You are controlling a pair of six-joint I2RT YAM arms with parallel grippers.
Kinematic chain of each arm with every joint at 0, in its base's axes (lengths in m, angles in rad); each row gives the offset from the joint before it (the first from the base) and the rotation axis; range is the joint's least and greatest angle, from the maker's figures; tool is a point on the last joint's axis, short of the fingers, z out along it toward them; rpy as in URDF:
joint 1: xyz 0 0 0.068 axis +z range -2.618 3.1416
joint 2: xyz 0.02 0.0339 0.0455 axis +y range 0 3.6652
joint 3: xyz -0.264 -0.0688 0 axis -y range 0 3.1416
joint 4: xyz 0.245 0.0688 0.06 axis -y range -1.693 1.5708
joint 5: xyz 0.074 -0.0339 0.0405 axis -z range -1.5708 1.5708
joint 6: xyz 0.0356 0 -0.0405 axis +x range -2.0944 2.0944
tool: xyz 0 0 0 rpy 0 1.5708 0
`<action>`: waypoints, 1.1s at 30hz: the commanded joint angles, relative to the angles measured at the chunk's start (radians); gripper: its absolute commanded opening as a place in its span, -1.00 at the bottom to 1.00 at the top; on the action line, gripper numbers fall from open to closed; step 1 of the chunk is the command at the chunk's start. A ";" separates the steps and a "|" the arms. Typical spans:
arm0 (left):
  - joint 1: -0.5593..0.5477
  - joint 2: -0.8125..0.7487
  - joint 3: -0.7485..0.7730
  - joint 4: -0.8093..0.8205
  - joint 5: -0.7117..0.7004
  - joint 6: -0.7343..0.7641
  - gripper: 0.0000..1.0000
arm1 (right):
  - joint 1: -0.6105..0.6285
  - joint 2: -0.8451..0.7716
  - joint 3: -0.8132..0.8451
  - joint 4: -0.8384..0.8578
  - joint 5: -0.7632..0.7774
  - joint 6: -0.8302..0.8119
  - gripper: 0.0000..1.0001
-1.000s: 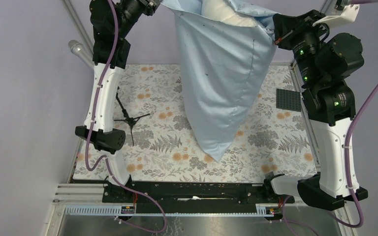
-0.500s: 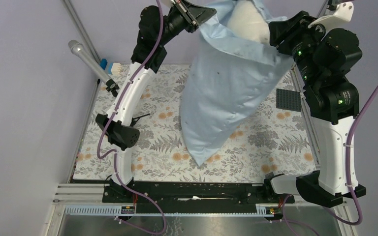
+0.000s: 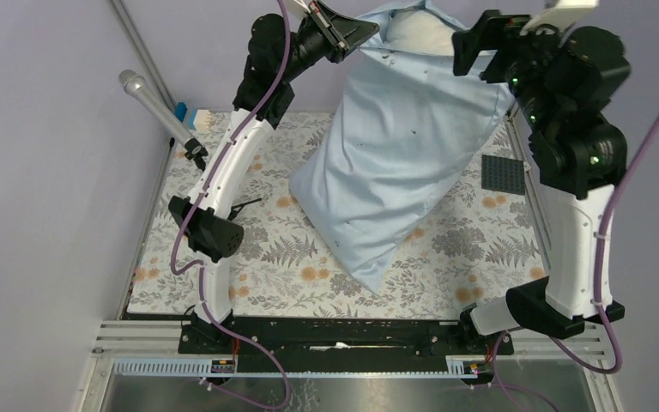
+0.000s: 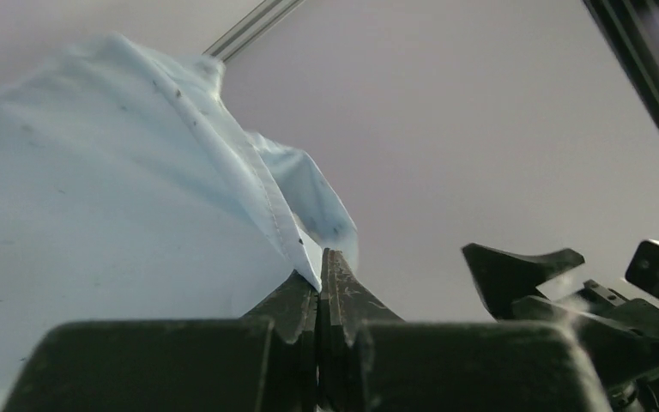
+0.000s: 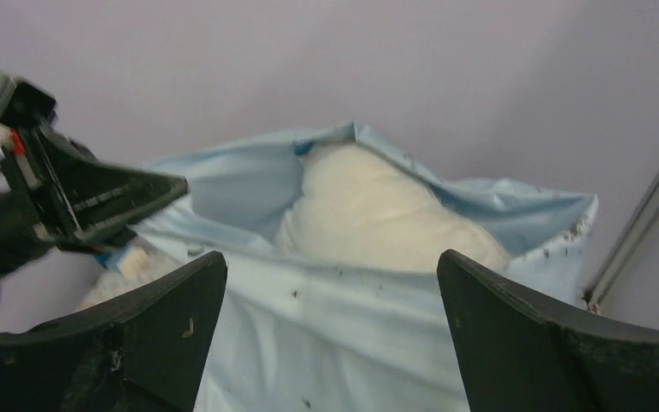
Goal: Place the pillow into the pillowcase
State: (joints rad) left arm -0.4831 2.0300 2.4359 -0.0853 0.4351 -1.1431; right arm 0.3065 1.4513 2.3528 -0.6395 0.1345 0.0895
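Where it gapes, the pillowcase (image 3: 395, 172) bares the pillow (image 5: 369, 215).

We look down from above and behind the arm bases (image 3: 343, 330), which sit at 6 o'clock, over the whole counter (image 3: 266, 249). Our left wrist view hugs the left gripper (image 4: 320, 257), facing up the wall (image 4: 480, 129); our right wrist view looks out past the right gripper (image 5: 330, 262), and all three share the pillowcase (image 3: 395, 163) mouth.

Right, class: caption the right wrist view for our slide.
Open right fingers face the blue pillowcase, cream pillow peeking from its mouth.
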 commanded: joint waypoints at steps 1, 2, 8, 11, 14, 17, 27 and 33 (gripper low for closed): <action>-0.019 -0.061 -0.050 0.076 0.044 0.012 -1.00 | -0.003 0.057 -0.088 -0.109 -0.117 -0.171 0.99; -0.023 -0.060 -0.054 0.075 0.049 0.014 -1.00 | -0.003 0.043 -0.147 -0.080 -0.148 -0.188 0.99; -0.033 -0.049 -0.040 0.052 0.075 0.019 -1.00 | 0.003 0.004 -0.292 0.029 -0.282 -0.278 0.99; -0.045 -0.037 -0.032 0.045 0.085 0.019 -1.00 | 0.018 0.023 -0.307 0.046 -0.315 -0.270 0.99; -0.060 -0.008 -0.017 0.040 0.107 0.007 -1.00 | 0.036 0.020 -0.401 0.101 -0.279 -0.259 0.99; -0.085 0.026 0.004 0.016 0.122 0.019 -1.00 | 0.039 -0.003 -0.518 0.184 -0.190 -0.218 0.99; -0.126 -0.026 -0.029 -0.256 -0.078 0.298 0.39 | 0.002 0.027 -0.604 0.202 0.063 -0.050 0.99; -0.150 -0.336 -0.408 -0.315 -0.333 0.495 0.98 | -0.028 0.089 -0.619 0.198 -0.074 -0.047 0.99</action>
State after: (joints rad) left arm -0.6189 1.9606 2.2189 -0.3786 0.3096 -0.8204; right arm 0.2916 1.4872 1.7355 -0.4747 0.1280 0.0216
